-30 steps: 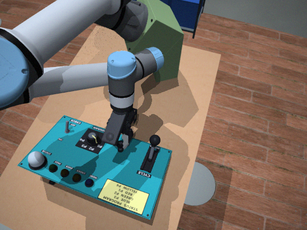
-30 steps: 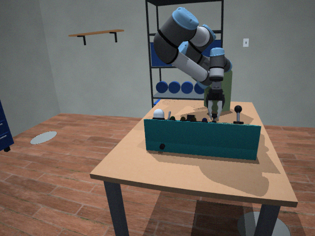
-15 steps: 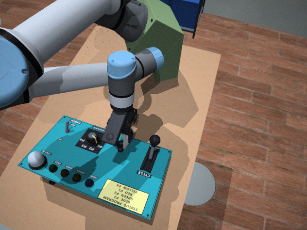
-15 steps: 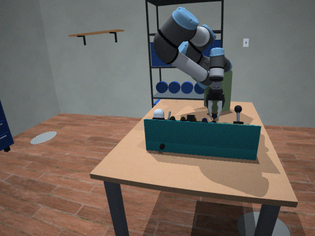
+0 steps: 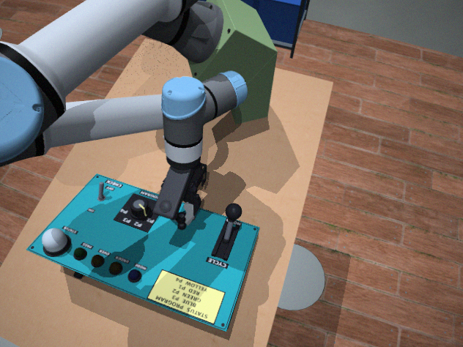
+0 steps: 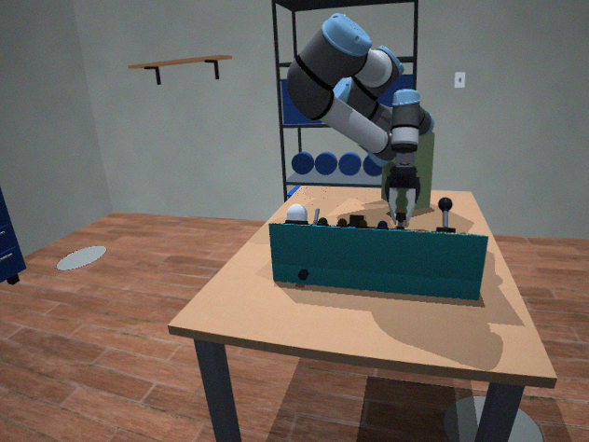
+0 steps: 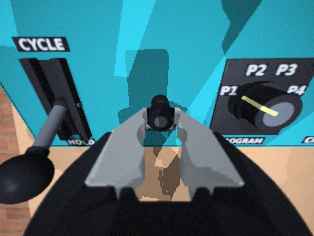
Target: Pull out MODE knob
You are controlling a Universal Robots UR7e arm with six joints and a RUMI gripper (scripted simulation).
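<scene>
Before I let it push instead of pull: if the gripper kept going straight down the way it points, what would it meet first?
The small black knob already pinched in the gripper, then likely the teal console top beneath it.
</scene>
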